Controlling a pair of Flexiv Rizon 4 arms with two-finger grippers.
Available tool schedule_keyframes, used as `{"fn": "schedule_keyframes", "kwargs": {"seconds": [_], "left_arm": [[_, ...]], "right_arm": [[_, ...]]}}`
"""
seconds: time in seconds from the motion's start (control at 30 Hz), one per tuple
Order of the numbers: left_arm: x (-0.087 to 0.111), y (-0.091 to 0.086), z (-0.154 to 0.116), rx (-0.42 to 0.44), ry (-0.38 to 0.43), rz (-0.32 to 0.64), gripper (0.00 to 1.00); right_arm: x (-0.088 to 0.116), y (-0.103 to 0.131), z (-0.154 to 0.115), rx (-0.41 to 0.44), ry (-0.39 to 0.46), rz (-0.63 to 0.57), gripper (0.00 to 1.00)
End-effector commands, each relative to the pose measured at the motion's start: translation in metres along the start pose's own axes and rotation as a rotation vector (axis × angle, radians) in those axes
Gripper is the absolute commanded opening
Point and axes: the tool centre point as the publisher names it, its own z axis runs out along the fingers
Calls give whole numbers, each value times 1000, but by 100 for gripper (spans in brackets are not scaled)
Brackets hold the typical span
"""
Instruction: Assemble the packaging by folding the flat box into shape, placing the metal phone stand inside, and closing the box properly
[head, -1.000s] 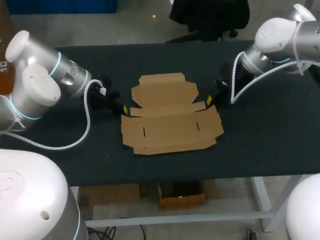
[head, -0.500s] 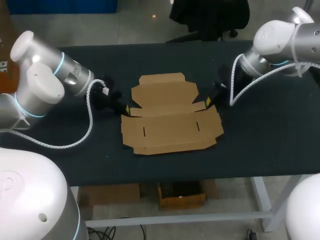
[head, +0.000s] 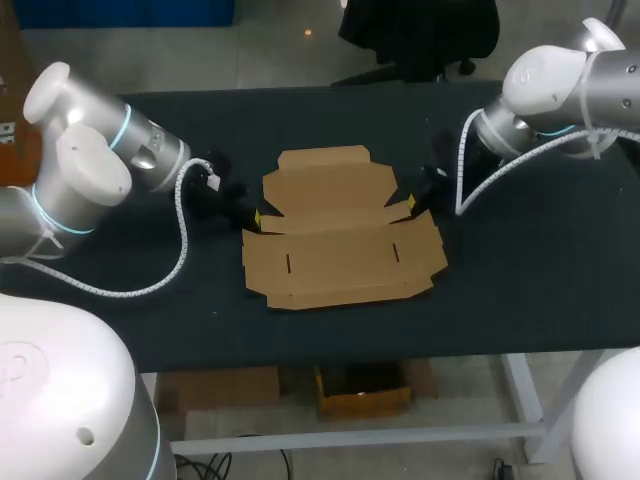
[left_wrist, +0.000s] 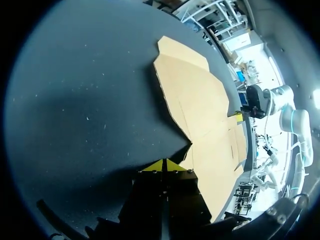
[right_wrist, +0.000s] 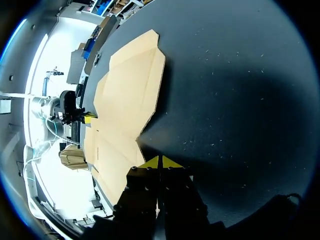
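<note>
Flat box (head: 340, 235) lies unfolded mid-desk (head: 520, 280), long axis side to side, so it sits straight between the two arms. Left pincer (head: 252, 217) is just beside the box's left edge and right pincer (head: 412, 204) just beside its right edge. Each is at the notch where a side flap meets the rear panel. Neither arm looks nearer. Both wrist views show the yellow tips pressed together with nothing held, the cardboard edge just ahead. Likely next move: both ends worked inward together, so keeping the two sides even matters.
</note>
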Motion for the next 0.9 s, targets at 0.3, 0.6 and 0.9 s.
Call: {"fn": "schedule_keyframes", "kwargs": {"seconds": [0.3, 0.6, 0.9], "left_arm": [[8, -5, 4, -7, 3, 24, 0], [14, 1, 2, 18, -19, 25, 0], [25, 12, -5, 68, -74, 35, 0]], "right_arm": [[12, -8, -4, -26, -15, -16, 0], [13, -10, -2, -36, -28, 0, 0], [15, -10, 0, -43, -42, 16, 0]]}}
